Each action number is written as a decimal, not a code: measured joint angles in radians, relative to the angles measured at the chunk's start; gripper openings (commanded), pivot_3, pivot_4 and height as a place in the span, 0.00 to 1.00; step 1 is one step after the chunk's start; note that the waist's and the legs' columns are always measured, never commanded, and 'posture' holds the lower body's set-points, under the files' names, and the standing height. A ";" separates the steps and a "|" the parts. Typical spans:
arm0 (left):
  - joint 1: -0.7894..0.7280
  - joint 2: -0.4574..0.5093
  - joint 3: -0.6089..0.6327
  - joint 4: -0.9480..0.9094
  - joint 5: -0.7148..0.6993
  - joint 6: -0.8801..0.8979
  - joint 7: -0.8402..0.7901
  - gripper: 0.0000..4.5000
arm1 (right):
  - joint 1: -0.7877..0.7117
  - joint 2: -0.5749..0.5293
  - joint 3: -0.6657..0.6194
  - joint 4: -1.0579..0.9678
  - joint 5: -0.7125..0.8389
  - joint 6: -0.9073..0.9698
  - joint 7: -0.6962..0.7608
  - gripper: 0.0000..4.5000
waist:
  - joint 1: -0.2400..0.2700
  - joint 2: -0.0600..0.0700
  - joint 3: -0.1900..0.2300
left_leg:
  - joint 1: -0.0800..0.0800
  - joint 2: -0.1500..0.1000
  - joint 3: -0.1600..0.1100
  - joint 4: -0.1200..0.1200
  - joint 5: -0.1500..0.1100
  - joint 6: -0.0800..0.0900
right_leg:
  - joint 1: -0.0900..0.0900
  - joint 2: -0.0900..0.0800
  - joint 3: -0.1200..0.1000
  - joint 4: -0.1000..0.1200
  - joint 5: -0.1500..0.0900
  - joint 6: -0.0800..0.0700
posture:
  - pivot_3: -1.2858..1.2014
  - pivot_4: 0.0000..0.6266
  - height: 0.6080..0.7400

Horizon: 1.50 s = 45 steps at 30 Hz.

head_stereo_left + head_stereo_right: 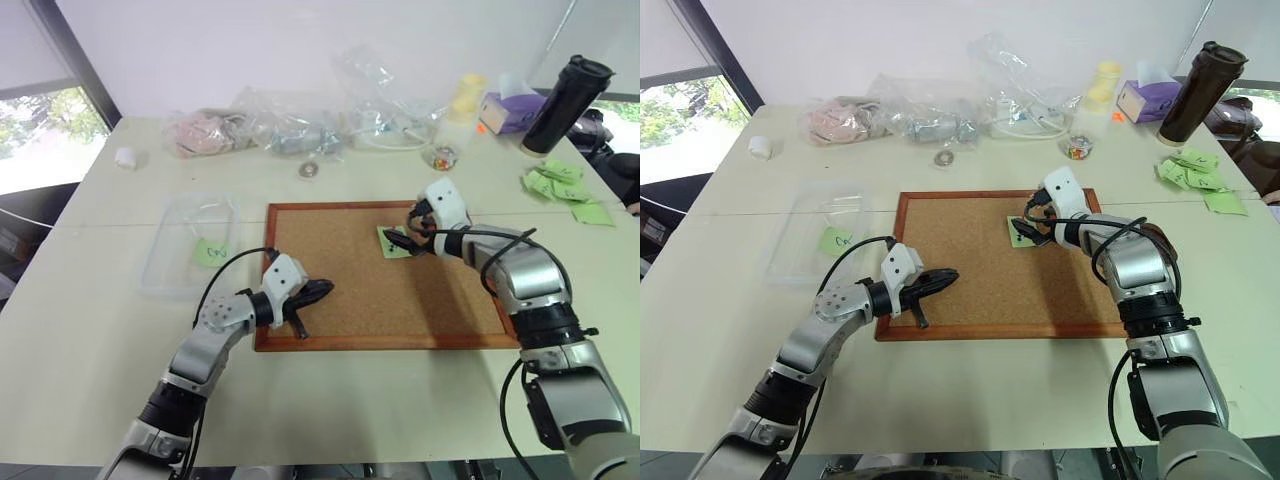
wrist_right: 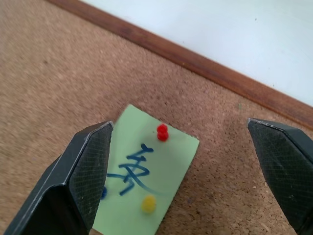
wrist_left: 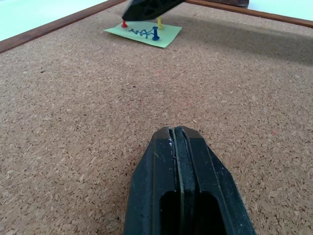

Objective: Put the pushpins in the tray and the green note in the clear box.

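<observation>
1. I am holding my right gripper [image 2: 181, 171] with its jaws spread wide and nothing between them, hanging just above the green note [image 2: 146, 181] on the cork board [image 1: 350, 290]. My left gripper [image 3: 182, 186] is pressed fully shut and empty, resting low over the board's near left part, well apart from the note, so my right arm is the nearer one.
2. The relation I am judging the next move on: the pushpins are lying straight ahead of and below my right gripper, between its two fingers but nearer the left one. The red pin [image 2: 162, 131] is standing near the note's far edge, the yellow pin [image 2: 148, 203] closer to me, and the blue pin [image 3: 155, 33] by the third corner.
3. The pins are tiny, glossy plastic heads standing upright; I am expecting them to be slippery and easy to miss.
4. The note is thin, matte, pale green paper with blue scribble, lying flat and pinned down.
5. The board is rough, grainy cork in a smooth reddish wooden frame.
6. The clear box [image 1: 175, 262] is sitting on the pale counter [image 1: 120, 370] left of the board, shallow, transparent, already holding another green slip. I can make out the tray.
</observation>
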 measured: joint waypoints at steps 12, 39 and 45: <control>0.021 -0.004 0.001 -0.024 0.004 0.005 0.017 0.00 | -0.035 0.016 0.004 0.085 -0.049 -0.039 0.045 0.67 | -0.003 0.000 0.000 | 0.000 0.000 0.000 0.000 0.000 0.000 | 0.000 0.000 0.000 0.000 0.000 0.000 | 0.52 0.24 0.93; 0.041 -0.014 0.004 -0.062 0.002 0.049 0.025 0.00 | -0.017 -0.060 -0.177 -0.214 0.038 0.165 0.064 0.01 | 0.003 0.000 0.000 | -0.002 0.000 0.000 0.000 0.000 0.000 | -0.002 0.000 0.000 0.000 0.000 0.000 | 0.52 0.24 0.93; 0.040 -0.023 0.003 -0.063 0.000 0.065 0.025 0.00 | 0.083 -0.100 -0.298 -0.302 0.076 0.270 0.019 0.01 | 0.005 0.001 0.000 | -0.002 0.000 0.000 0.000 0.000 0.000 | -0.001 -0.001 0.000 0.000 0.000 0.000 | 0.52 0.24 0.93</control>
